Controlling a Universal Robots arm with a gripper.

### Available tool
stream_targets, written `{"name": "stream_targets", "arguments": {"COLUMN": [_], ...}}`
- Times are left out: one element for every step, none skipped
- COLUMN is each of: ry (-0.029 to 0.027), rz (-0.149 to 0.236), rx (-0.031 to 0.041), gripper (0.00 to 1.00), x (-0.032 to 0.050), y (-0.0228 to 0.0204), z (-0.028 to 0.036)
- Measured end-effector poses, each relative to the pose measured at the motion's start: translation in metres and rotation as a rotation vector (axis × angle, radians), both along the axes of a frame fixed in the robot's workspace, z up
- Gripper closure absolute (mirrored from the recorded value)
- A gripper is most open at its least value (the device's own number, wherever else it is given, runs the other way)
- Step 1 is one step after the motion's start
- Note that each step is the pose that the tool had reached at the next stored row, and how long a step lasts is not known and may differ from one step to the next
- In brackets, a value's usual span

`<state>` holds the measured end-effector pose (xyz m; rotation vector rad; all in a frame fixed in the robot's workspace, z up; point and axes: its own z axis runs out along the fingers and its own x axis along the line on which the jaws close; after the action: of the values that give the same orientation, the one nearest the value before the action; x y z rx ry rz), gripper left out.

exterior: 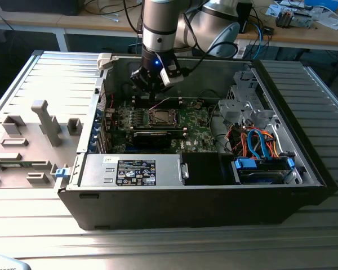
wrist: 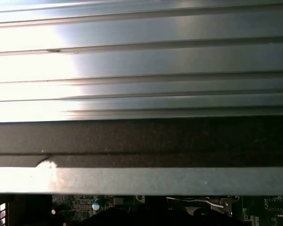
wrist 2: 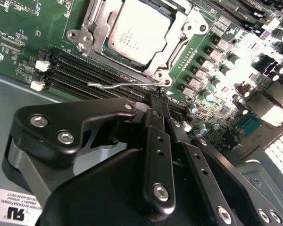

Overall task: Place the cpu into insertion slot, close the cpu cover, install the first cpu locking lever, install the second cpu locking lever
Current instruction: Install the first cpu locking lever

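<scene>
- While poised low inside the case, gripper [wrist 2: 155, 96] apparently pinched together next to a thin locking lever [wrist 2: 118, 84], just beside the socket, probably to swing it.
- Seated already in the insertion slot [wrist 2: 177, 52]: the cpu [wrist 2: 137, 30].
- Lying closed around the chip, holding it down: the cpu cover [wrist 2: 96, 23].

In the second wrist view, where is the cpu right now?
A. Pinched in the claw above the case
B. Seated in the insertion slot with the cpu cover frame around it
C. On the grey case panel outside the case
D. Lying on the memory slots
B: the cpu lies flat in the insertion slot, the cpu cover framing it, the claw beside the socket.
</scene>
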<state>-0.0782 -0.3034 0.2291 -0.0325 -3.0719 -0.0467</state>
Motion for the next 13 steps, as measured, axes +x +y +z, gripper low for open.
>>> {"name": "stream_targets", "arguments": {"ry": [0.0, 0.0, -0.0001, -0.0001, 0.0, 0.0, -0.0001, -0.0001, -0.0001, -0.0001, -0.0001, 0.0, -0.0001], "rz": [0.002, 0.009, 0.016, 0.022, 0.029, 0.031, 0.031, 0.031, 0.031, 0.031, 0.031, 0.031, 0.031], "rx": [-0.0001, 0.0, 0.0002, 0.0001, 0.0, 0.0001, 0.0, 0.0001, 0.0001, 0.0001, 0.0001, 0.0, 0.0], "gripper": [0.89, 0.89, 0.89, 0.89, 0.89, 0.89, 0.89, 0.89, 0.89, 0.89, 0.89, 0.89, 0.89], "x": [0.0003, 0.0005, 0.0005, 0.0006, 0.0007, 0.0009, 0.0012, 0.0014, 0.0017, 0.0018, 0.0019, 0.002, 0.0037], "y": [0.0004, 0.0009, 0.0013, 0.0018, 0.0025, 0.0034, 0.0041, 0.0047, 0.0054, 0.0057, 0.006, 0.006, 0.006], "z": [-0.0005, -0.001, -0.0015, -0.002, -0.0026, -0.0032, -0.0039, -0.0047, -0.0059, -0.0066, -0.0079, -0.0088, -0.0121]}}
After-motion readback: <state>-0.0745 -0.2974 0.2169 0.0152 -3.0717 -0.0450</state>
